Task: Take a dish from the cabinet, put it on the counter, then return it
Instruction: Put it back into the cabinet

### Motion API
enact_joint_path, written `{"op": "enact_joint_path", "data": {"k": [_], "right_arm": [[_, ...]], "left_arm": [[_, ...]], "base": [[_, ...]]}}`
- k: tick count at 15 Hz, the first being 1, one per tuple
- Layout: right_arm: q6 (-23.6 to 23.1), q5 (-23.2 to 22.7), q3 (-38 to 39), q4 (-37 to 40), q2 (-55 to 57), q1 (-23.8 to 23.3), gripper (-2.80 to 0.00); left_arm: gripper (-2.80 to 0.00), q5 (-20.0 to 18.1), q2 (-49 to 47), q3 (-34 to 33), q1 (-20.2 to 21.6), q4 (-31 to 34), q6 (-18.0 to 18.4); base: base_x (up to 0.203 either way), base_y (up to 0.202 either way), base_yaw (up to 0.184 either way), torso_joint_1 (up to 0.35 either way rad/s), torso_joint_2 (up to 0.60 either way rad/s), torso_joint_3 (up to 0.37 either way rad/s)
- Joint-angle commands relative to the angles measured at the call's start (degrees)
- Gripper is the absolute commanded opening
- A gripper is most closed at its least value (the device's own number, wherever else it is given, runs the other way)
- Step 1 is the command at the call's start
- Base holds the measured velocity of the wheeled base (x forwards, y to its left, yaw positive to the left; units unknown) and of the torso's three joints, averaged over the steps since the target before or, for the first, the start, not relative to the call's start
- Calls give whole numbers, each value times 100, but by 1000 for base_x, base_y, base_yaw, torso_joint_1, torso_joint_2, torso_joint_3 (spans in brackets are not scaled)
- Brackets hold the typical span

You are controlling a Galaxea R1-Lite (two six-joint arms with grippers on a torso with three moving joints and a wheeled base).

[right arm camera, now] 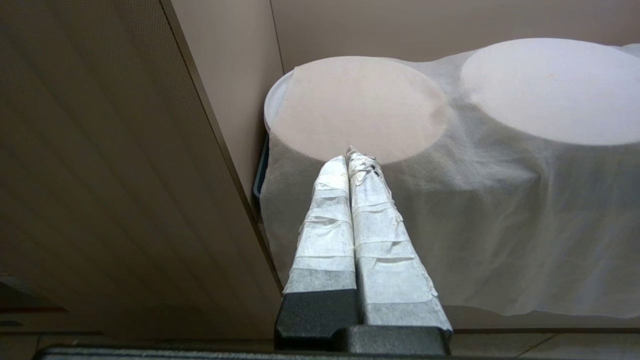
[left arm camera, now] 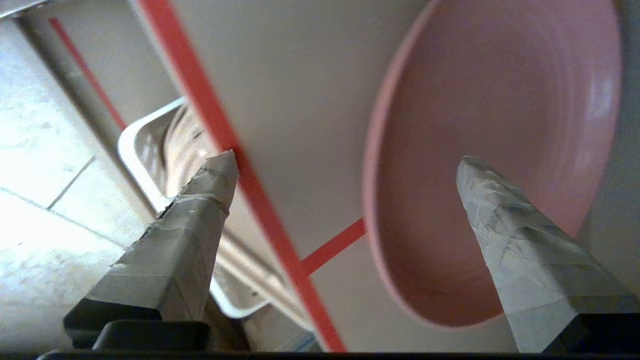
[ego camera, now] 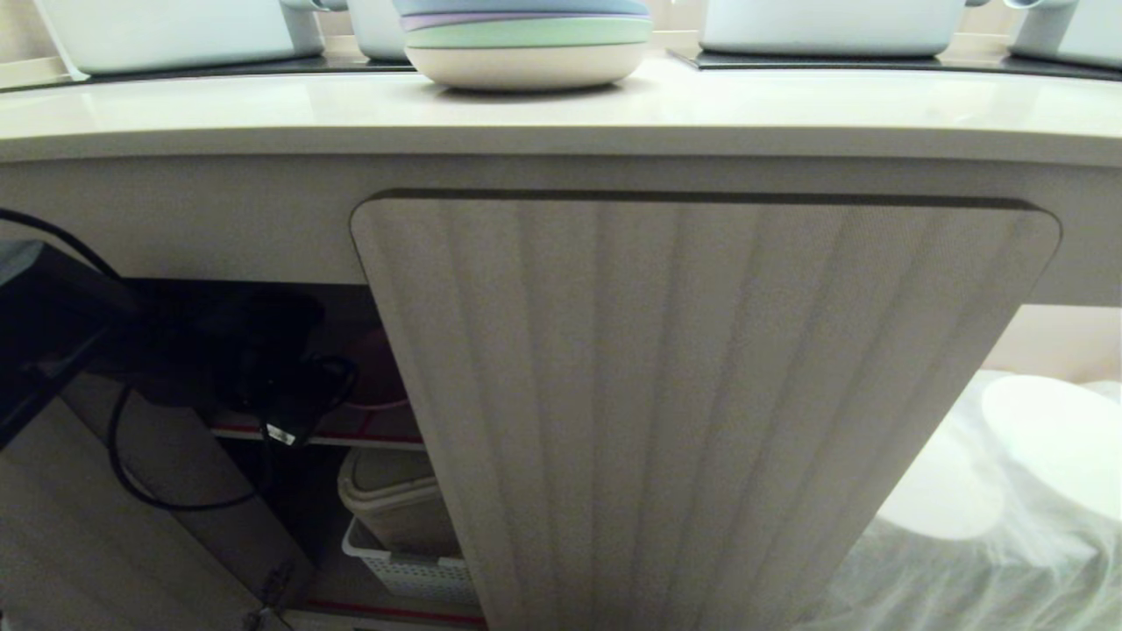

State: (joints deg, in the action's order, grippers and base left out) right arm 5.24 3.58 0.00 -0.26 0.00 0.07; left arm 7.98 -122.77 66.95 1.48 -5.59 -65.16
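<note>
The dish (left arm camera: pixel 492 150), a pink plate, lies on the cabinet's shelf (left arm camera: pixel 300 100) behind its red edge. My left gripper (left arm camera: pixel 345 157) is open wide at the shelf. One taped finger (left arm camera: pixel 520 250) shows over the plate's inside, the other (left arm camera: pixel 195 215) sits at the red edge, and neither grips anything. In the head view the left arm (ego camera: pixel 263 350) reaches into the cabinet's dark opening, where a bit of the dish (ego camera: pixel 379 368) shows. The cabinet's fluted door (ego camera: pixel 701 394) stands shut under the counter (ego camera: pixel 561 109). My right gripper (right arm camera: pixel 350 156) is shut, parked beside the cabinet.
A stack of plates topped by a blue one (ego camera: pixel 526 44) stands on the counter between pale pots. A white basket (ego camera: pixel 403 570) sits on the lower shelf. Cloth-covered round things (right arm camera: pixel 360 107) stand to the right of the cabinet.
</note>
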Motion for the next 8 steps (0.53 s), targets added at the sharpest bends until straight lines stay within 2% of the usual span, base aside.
{"op": "enact_joint_path", "data": {"k": [1,4,8], "right_arm": [[4,2,0,-6,0,1,-280],[4,2,0,0,0,1,-280],[4,2,0,0,0,1,-280]], "left_arm": [[0,1,115,-127,2,-59,-15],[0,-9,249,-500,-3,-449,27],[0,-4,455,-1007,-7,-1163,491]], "base": [[0,0,0,0,0,0],[0,0,0,0,0,0],[0,0,0,0,0,0]]}}
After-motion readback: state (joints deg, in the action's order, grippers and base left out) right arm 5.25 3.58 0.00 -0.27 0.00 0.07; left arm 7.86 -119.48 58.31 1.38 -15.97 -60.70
